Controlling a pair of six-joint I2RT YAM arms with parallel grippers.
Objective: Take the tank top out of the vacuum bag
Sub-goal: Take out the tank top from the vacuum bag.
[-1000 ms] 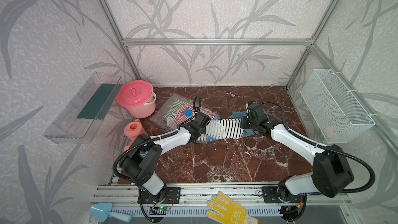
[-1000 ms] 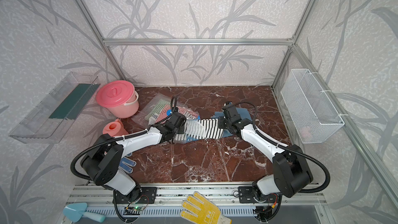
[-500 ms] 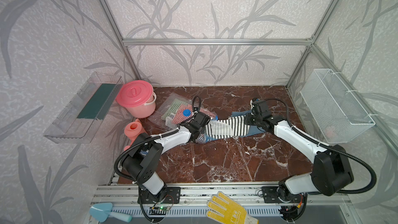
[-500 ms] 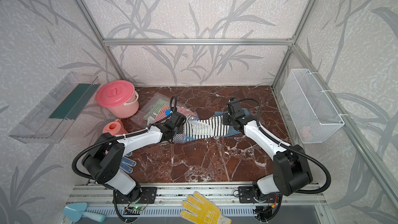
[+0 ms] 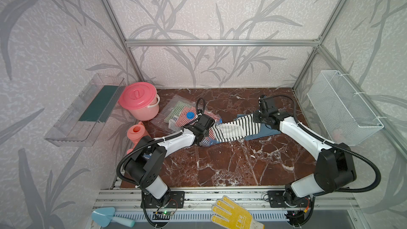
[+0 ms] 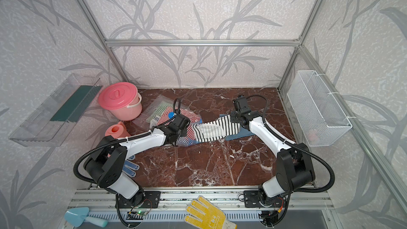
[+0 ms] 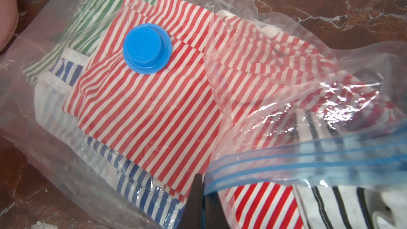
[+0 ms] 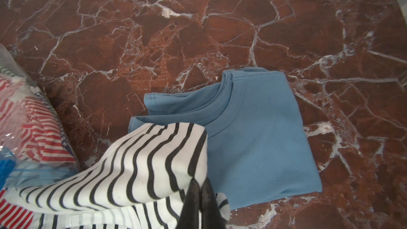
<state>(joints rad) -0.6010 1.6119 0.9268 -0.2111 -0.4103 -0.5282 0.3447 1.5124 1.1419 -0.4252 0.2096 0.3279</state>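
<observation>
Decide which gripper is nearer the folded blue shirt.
Right. The right gripper, shut on the striped tank top, hangs over the blue shirt; the left gripper pinches the vacuum bag farther off.
</observation>
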